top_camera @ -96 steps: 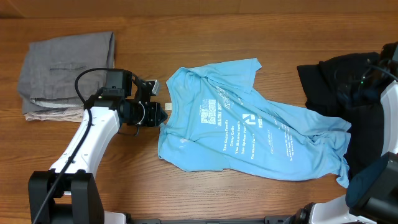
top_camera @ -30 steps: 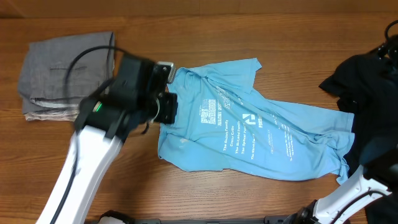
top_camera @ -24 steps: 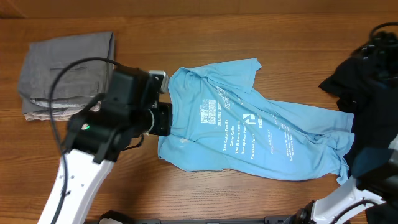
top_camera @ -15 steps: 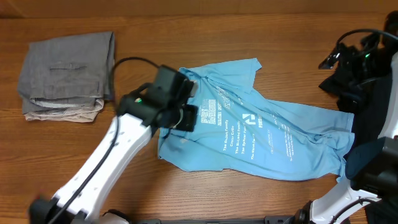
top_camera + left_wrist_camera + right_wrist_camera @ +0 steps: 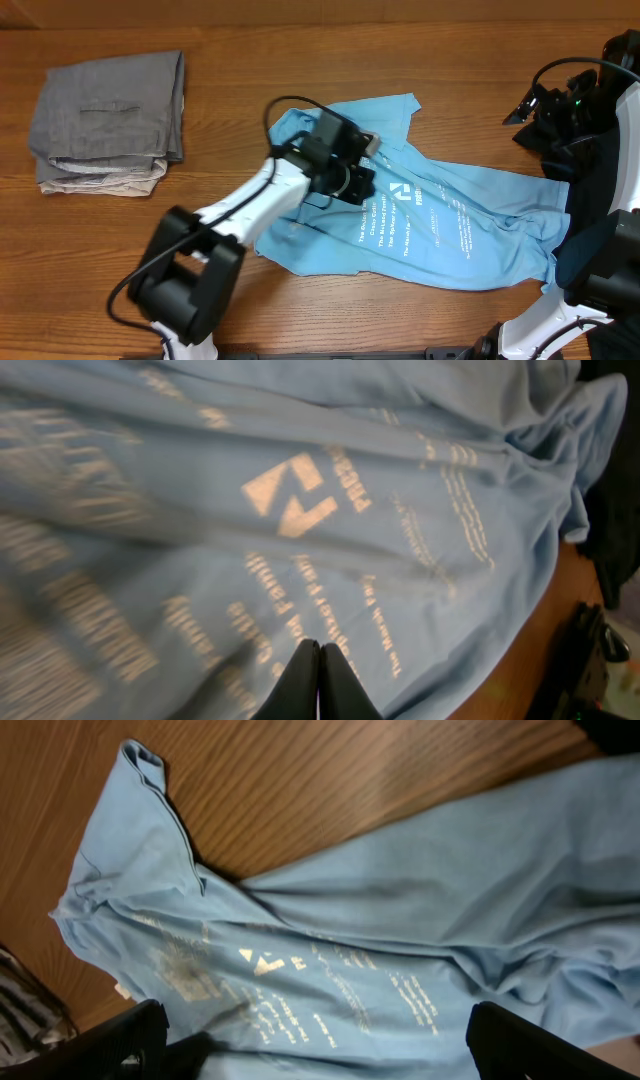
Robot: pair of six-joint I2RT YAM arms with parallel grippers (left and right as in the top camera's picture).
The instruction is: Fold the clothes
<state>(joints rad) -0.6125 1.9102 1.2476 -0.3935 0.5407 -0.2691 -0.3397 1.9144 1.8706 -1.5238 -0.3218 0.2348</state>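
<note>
A light blue T-shirt (image 5: 440, 230) with pale print lies crumpled across the table's middle. It also fills the left wrist view (image 5: 330, 510) and the right wrist view (image 5: 380, 950). My left gripper (image 5: 366, 181) hangs over the shirt's printed chest. Its fingers (image 5: 320, 665) are pressed together with no cloth between them. At the far right my right gripper (image 5: 527, 107) is raised above a black garment (image 5: 595, 175). It is wide open (image 5: 320, 1045), with nothing between its fingers (image 5: 130, 1038).
Folded grey trousers (image 5: 105, 110) lie at the back left. The black garment is heaped at the right edge, touching the shirt's right end. Bare wooden table (image 5: 330, 50) runs along the back and the front left.
My left arm swung right from the shirt's left edge to over its chest, its gripper now shut. My right gripper opened wide at the far right.
</note>
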